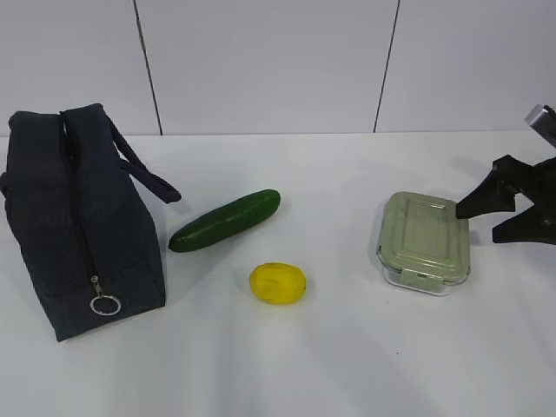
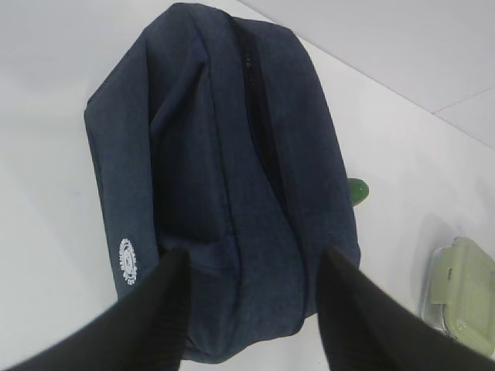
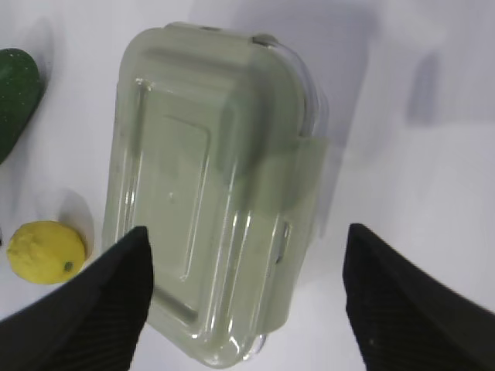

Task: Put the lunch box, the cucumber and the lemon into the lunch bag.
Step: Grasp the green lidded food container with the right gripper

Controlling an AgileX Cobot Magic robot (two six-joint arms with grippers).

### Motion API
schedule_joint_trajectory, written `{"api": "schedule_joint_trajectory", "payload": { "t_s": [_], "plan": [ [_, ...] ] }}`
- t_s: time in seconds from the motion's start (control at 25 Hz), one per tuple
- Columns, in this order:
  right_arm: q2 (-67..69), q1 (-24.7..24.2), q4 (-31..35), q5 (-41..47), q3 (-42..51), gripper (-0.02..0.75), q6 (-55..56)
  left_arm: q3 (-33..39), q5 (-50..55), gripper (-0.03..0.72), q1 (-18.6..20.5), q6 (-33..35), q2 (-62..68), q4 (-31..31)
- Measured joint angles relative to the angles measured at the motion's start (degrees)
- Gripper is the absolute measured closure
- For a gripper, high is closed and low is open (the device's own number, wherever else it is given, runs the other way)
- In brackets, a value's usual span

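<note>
The navy lunch bag (image 1: 74, 217) stands at the left, zipper shut, silver ring pull (image 1: 104, 304) hanging at its near end. The cucumber (image 1: 226, 220) lies to its right, the lemon (image 1: 278, 283) in front of that. The lunch box (image 1: 424, 239) with its sage-green lid sits at the right. My right gripper (image 1: 482, 217) is open, just right of the box; the right wrist view shows it above the box (image 3: 209, 193), jaws (image 3: 246, 267) wide. My left gripper (image 2: 251, 286) is open above the bag (image 2: 224, 178); it is out of the exterior view.
The white table (image 1: 347, 365) runs back to a white panelled wall (image 1: 261, 61). The bag's strap handle (image 1: 148, 174) droops toward the cucumber. The cucumber tip (image 2: 357, 192) and the box (image 2: 464, 297) show beyond the bag in the left wrist view.
</note>
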Motion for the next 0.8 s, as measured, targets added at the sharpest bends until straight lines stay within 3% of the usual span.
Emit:
{"api": "schedule_joint_trajectory", "payload": {
  "t_s": [0.8],
  "plan": [
    [3.14,0.00,13.02,-1.54,4.95,0.159,-10.88,0.00,-0.47,0.304,0.00,0.04,0.00,0.00]
  ]
}}
